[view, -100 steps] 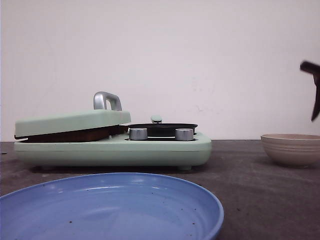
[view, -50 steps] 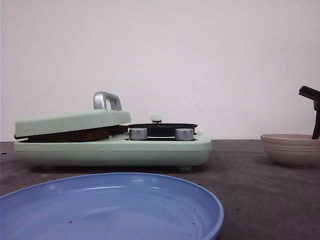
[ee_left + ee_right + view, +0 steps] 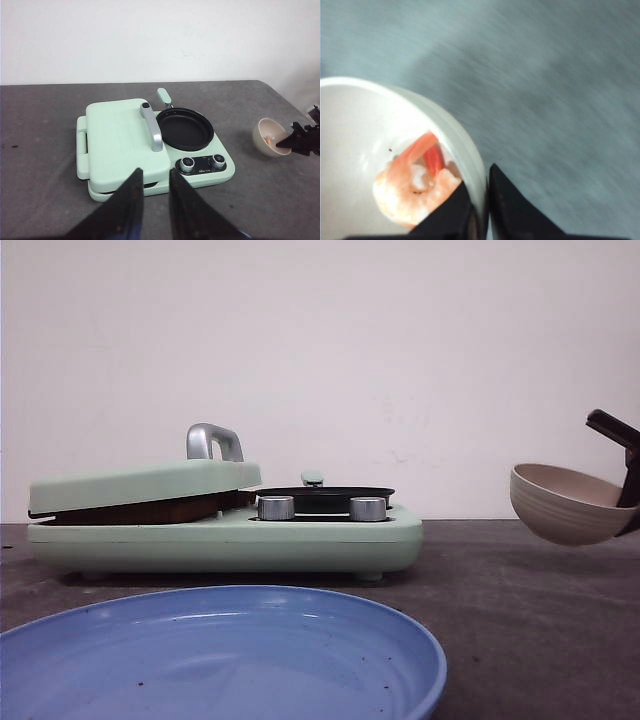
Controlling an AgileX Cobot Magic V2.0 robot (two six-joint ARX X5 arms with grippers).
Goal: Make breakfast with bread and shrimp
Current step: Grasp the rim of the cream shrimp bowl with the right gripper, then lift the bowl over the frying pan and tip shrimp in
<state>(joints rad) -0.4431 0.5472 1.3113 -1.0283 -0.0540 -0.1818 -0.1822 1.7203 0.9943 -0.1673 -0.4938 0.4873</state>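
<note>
Above the grey surface [image 3: 500, 580], my right tool [image 3: 479, 210] pinches the rim of the bowl [image 3: 565, 502] holding the shrimp [image 3: 415, 187]; the black pan [image 3: 325, 497] lies leftward; left tool [image 3: 154, 187] slightly spread, idle.

Glossy bowl [image 3: 365, 130]; matt grey table [image 3: 40, 150].

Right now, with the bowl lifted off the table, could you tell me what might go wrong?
The right gripper pinches only the rim of the bowl, which hangs tilted above the table; it might slip or swing. The shrimp lies near the gripped rim and could spill before reaching the black pan.
</note>
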